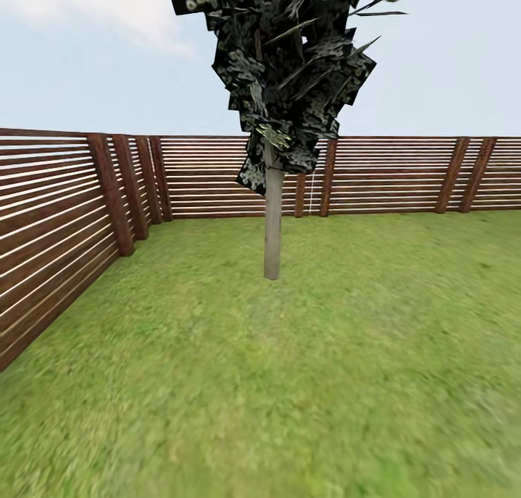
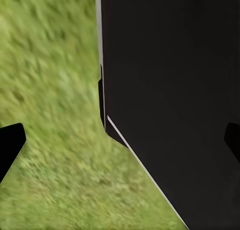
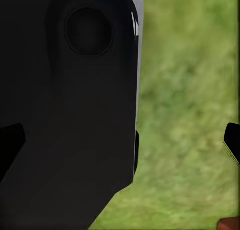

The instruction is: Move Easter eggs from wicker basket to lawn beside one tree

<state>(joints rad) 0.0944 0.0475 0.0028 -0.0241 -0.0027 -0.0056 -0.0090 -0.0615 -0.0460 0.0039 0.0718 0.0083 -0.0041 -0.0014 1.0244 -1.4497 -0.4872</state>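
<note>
A tree (image 1: pixel 272 230) with a straight bare grey trunk and a dark leafy crown stands on the lawn (image 1: pixel 325 382), a few metres ahead in the head view. The Easter eggs and the wicker basket are out of view. In the left wrist view my left gripper (image 2: pixel 120 142) is open over grass, with nothing between its dark fingertips (image 2: pixel 10 147). In the right wrist view my right gripper (image 3: pixel 120 140) is also open and empty, its fingertips (image 3: pixel 232 142) wide apart.
A brown slatted fence (image 1: pixel 58 223) runs along the left and across the back behind the tree. The robot's black body (image 2: pixel 175 89) takes up much of both wrist views (image 3: pixel 75 115). A small red-brown patch (image 3: pixel 230 224) sits at the right wrist view's corner.
</note>
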